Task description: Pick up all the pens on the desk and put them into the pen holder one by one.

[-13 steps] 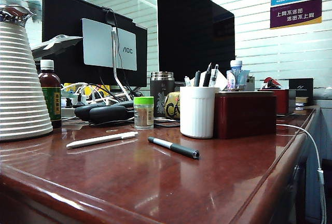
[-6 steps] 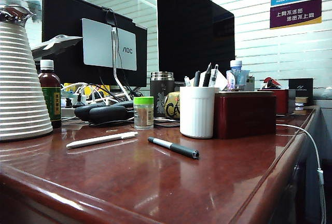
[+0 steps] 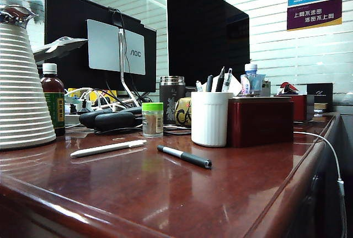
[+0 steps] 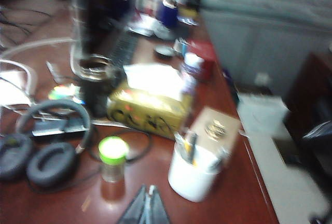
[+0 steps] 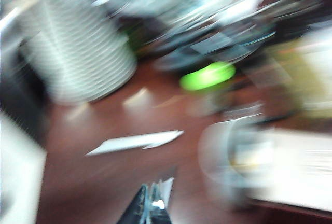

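On the reddish-brown desk (image 3: 165, 199) a white pen (image 3: 107, 149) and a dark pen (image 3: 185, 156) lie side by side in front of the white ribbed pen holder (image 3: 209, 119), which has several pens in it. Neither arm shows in the exterior view. My left gripper (image 4: 148, 192) is shut and empty above the desk, near the pen holder (image 4: 194, 175); no loose pen shows in that view. My right gripper (image 5: 152, 189) is shut and empty, hovering short of the white pen (image 5: 135, 141) in a blurred view.
A big white ribbed jug (image 3: 22, 95) stands at the left, with a brown bottle (image 3: 53, 99) behind it. A green-capped bottle (image 3: 153, 119) stands behind the pens and a dark red box (image 3: 260, 122) beside the holder. Headphones (image 4: 46, 156), cables and monitors fill the back. A white cable (image 3: 331, 155) hangs off the right edge.
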Tool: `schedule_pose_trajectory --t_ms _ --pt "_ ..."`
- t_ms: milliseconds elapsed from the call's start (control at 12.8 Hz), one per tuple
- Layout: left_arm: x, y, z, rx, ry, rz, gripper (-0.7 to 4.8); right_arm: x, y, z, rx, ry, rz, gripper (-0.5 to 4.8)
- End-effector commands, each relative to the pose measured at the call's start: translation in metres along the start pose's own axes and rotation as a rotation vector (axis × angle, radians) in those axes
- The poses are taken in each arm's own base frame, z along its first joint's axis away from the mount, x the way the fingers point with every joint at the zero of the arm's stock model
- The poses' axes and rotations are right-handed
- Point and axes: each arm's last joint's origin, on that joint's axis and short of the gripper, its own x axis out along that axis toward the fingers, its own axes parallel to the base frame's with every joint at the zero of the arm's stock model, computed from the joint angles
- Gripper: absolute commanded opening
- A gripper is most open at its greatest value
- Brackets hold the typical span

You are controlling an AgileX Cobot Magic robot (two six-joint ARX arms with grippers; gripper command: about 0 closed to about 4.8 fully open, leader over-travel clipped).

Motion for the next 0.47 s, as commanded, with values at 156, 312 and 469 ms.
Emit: schedule_pose_trajectory --t_ms 156,312,469 --pt "-0.001 -0.008 0.005 0.066 0.014 -0.044 -0.05 0.045 0.022 -0.020 -0.012 0.154 0.110 -0.06" --pt "-0.001 -0.008 0.006 0.071 0.003 -0.045 -0.05 0.070 0.025 -0.037 -0.013 0.257 0.052 0.30" --pt "-0.001 -0.008 0.007 0.074 -0.008 -0.044 -0.05 0.086 0.021 -0.050 0.005 0.329 0.021 4.23"
